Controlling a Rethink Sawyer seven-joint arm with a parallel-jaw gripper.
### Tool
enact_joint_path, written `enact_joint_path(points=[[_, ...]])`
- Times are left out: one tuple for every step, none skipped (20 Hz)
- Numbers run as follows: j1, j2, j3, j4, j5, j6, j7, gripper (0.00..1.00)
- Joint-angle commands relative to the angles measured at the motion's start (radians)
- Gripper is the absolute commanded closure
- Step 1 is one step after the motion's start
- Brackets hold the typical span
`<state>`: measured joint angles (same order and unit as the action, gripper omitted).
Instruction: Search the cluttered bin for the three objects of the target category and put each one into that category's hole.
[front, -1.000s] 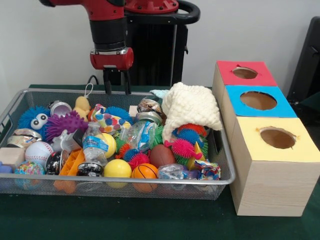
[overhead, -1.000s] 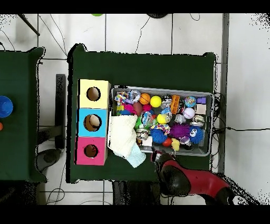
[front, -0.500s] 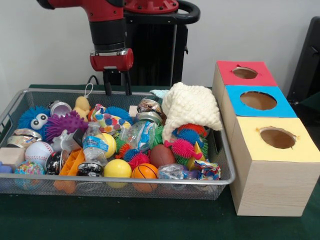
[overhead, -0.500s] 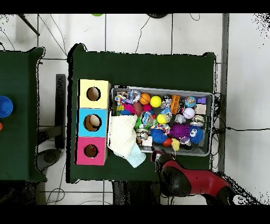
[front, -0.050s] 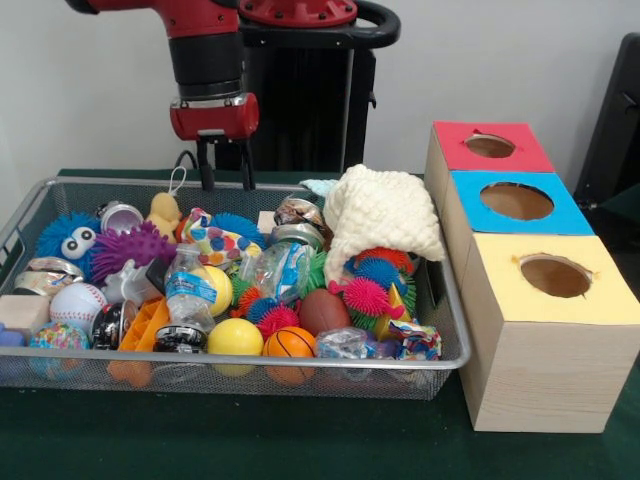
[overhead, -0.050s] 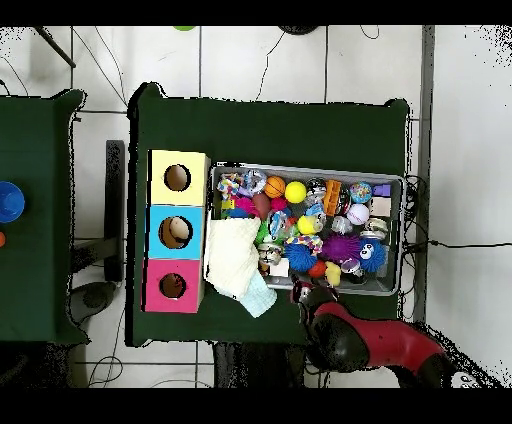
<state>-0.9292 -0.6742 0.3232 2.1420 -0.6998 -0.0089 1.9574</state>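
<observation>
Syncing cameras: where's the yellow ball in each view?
Front view: the yellow ball lies at the bin's near edge, just left of the basketball.
Overhead view: the yellow ball lies along the bin's top edge, just right of the basketball.
Shared landmark: the cream knitted cloth.

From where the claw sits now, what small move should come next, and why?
Probably a short move along the far rim, to the left in the front view, without descending: the claw hangs open and empty above the bin's far rim, beside the cream cloth, touching none of the toys, and all three box holes look empty.
</observation>
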Motion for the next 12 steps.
enact_joint_path(points=[[-0.045,-0.096,0.15,-0.105,-0.042,0.174,-0.141,0.0],[-0.05,-0.108,0.159,-0.104,-0.041,0.183,-0.145,0.0],[-0.057,-0.121,0.171,-0.102,-0.039,0.195,-0.152,0.0],[-0.065,-0.135,0.184,-0.101,-0.036,0.207,-0.158,0.0],[-0.069,-0.141,0.191,-0.099,-0.04,0.21,-0.158,0.0],[-0.071,-0.142,0.193,-0.101,-0.046,0.209,-0.154,0.0],[-0.068,-0.139,0.193,-0.106,-0.06,0.195,-0.144,0.0],[-0.069,-0.137,0.196,-0.111,-0.067,0.191,-0.138,0.0],[-0.07,-0.132,0.199,-0.116,-0.074,0.186,-0.133,0.0],[-0.068,-0.129,0.2,-0.121,-0.08,0.184,-0.13,0.0],[-0.064,-0.128,0.196,-0.126,-0.088,0.174,-0.121,0.0],[-0.06,-0.125,0.192,-0.131,-0.094,0.168,-0.116,0.0]])
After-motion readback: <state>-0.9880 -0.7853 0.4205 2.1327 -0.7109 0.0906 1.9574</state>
